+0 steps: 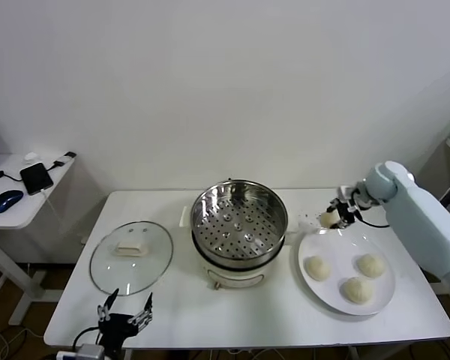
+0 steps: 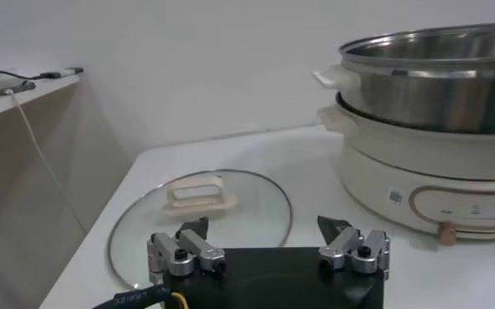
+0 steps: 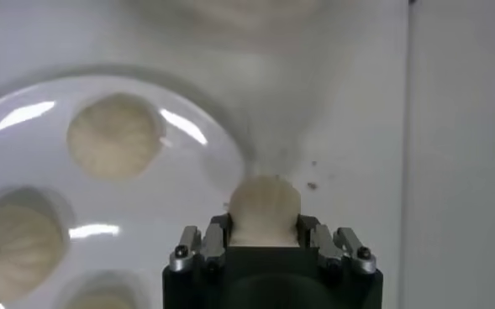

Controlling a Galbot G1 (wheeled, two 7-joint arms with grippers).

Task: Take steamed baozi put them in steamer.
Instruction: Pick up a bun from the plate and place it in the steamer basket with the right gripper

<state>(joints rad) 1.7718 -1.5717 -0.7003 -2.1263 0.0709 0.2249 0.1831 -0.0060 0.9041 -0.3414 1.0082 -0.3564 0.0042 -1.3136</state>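
Right claw (image 3: 265, 238) clamped on one baozi (image 3: 265, 208) above the plate (image 1: 315, 291) rim, beside the steamer (image 1: 238, 217). Left claw (image 2: 268, 238) spread wide, parked low near the glass lid (image 1: 103, 266)

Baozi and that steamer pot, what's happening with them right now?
The right gripper is shut on one baozi, held just past the white plate's far rim. Three baozi sit on the plate. The steamer is uncovered with nothing inside, its glass lid beside it. The left gripper waits open at the table's near edge.

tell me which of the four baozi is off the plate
The baozi gripped by the right gripper, past the plate's far edge; the other three lie on it.
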